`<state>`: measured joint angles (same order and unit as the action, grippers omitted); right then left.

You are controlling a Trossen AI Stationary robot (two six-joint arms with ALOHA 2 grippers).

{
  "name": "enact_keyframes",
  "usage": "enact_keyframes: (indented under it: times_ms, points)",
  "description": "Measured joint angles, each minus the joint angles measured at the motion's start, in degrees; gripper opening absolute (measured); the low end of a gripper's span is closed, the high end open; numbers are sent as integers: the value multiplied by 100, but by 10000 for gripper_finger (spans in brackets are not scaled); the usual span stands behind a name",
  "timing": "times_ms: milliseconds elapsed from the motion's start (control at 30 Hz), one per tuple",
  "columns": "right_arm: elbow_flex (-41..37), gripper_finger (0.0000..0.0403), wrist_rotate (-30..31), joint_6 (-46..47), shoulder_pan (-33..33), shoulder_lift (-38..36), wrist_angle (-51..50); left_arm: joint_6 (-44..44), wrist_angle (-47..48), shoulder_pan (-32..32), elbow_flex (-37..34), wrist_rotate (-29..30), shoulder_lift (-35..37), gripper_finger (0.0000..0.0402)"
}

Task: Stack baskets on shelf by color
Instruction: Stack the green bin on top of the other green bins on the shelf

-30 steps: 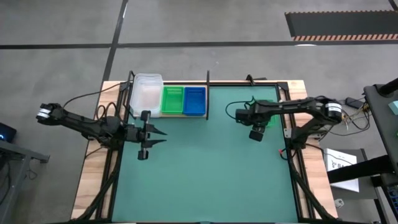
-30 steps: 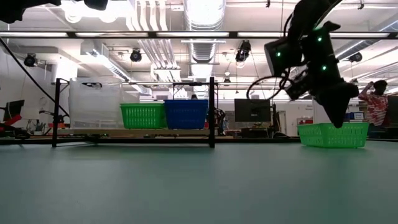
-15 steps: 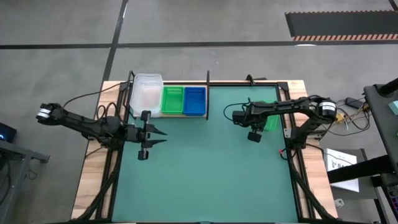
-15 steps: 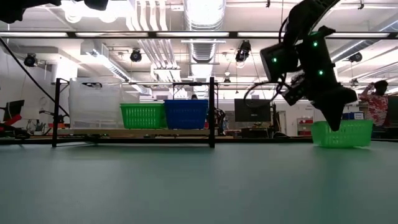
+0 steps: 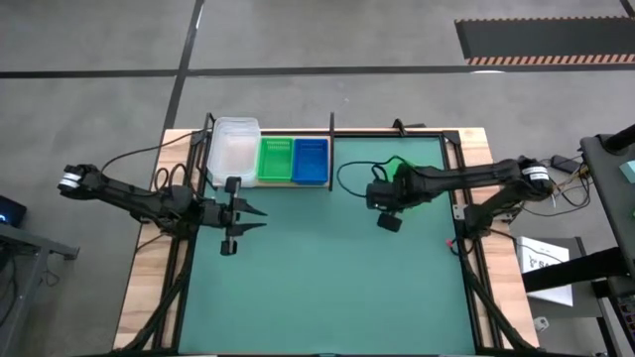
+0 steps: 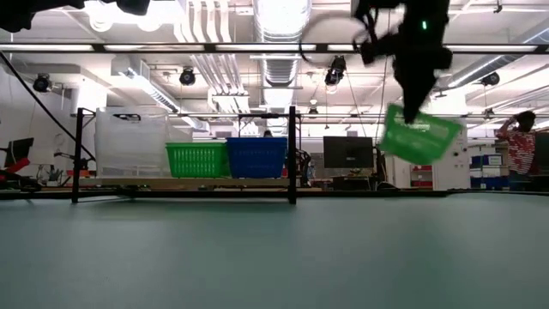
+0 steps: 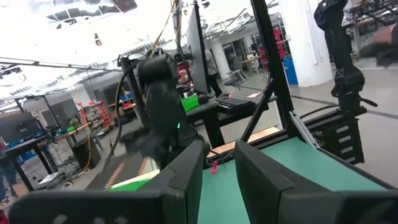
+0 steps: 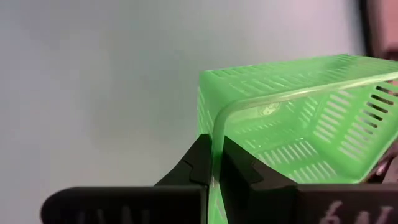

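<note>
Green basket (image 5: 401, 178) clamped by right gripper (image 5: 387, 200) over mat (image 5: 317, 278), right of shelf (image 5: 273, 181); left gripper (image 5: 250, 215) parted, empty, near shelf. Low down: tilted basket (image 6: 419, 135) hanging clear of mat. Right wrist: fingers (image 8: 200, 163) pinching basket wall (image 8: 292, 124).

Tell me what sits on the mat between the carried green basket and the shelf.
Nothing: in the high view, bare green mat separates the green basket, shut in the right gripper, from the shelf. The low view agrees.
</note>
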<state>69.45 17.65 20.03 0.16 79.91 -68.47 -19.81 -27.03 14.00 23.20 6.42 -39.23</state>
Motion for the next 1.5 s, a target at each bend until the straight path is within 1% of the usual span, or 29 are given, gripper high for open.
enact_keyframes:
  times_ms: [167, 267, 333, 433, 533, 700, 833, 967, 1200, 1333, 1500]
  points:
    - [799, 9, 673, 100, 629, 20, -10, -12, 17, 0, 9, 0, 28, 79]
    - [1362, 9, 906, 77, 870, 103, 186, -218, 9, 0, 44, 0, 180, 79]
    - [1716, 9, 944, -59, 942, 190, 454, -366, 12, 0, 46, 0, 372, 79]
    - [2110, 9, 955, -409, 997, 347, 1110, -408, 23, 0, 12, 0, 693, 79]
    - [2407, 9, 944, -919, 999, 579, 1811, -292, 371, 0, -11, -2, 985, 79]
    - [3044, 9, 943, -1733, 997, 1162, 2405, -110, 967, 2, -47, -2, 1337, 79]
    - [3639, 9, 939, -2260, 901, 1794, 2597, -42, 1006, 2, -178, -4, 1565, 79]
    - [4338, 9, 941, -2538, 722, 2495, 2566, -118, 1013, 2, -320, -4, 1889, 79]
    - [5353, 9, 938, -2756, 311, 3518, 2488, -155, 1013, 4, -422, -4, 2408, 79]
    - [5722, 9, 937, -2612, 16, 3908, 2513, -157, 1220, 4, -427, -15, 2553, 79]
    - [5922, 9, 870, -2603, -274, 4222, 2544, -159, 1279, 3, -428, -26, 2654, 79]
